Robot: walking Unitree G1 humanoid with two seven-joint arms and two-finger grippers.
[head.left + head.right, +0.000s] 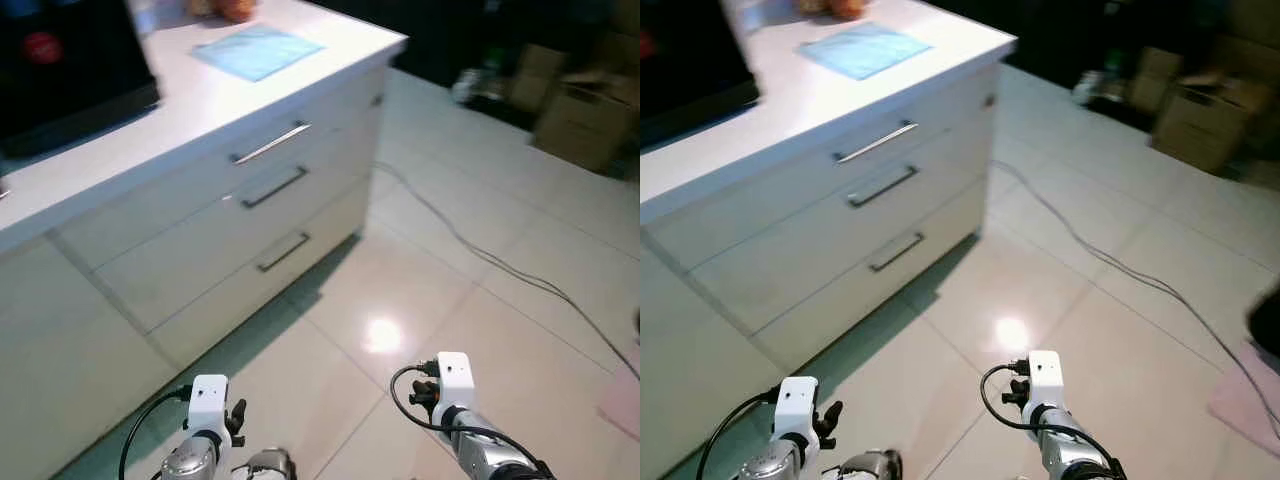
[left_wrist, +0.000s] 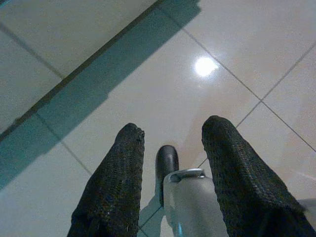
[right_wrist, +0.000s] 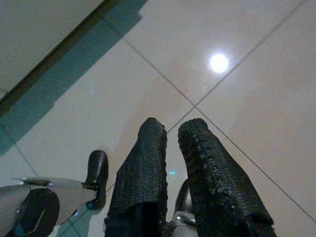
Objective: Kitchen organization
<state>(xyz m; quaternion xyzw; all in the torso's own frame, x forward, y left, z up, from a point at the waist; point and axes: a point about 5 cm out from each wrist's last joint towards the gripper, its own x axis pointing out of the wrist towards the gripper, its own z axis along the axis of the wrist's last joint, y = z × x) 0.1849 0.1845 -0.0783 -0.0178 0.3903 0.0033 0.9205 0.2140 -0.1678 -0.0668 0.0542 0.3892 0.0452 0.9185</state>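
Note:
A white kitchen counter [image 1: 200, 100] with three handled drawers [image 1: 272, 187] stands ahead on my left. On its top lie a light blue mat [image 1: 258, 50] and, at the far edge, some blurred orange items [image 1: 235, 8]. Both arms hang low over the tiled floor, the left wrist [image 1: 208, 400] near the counter's base and the right wrist [image 1: 455, 380] further out. My left gripper [image 2: 174, 127] is open and points down at the tiles with nothing between its fingers. My right gripper [image 3: 173, 123] is shut and empty.
A black appliance [image 1: 70, 70] sits on the counter at the left. A thin cable [image 1: 480, 255] runs across the glossy tile floor. Cardboard boxes [image 1: 585, 120] stand at the far right, and a pink thing [image 1: 625, 405] lies at the right edge. My own foot [image 2: 167, 163] is below the left gripper.

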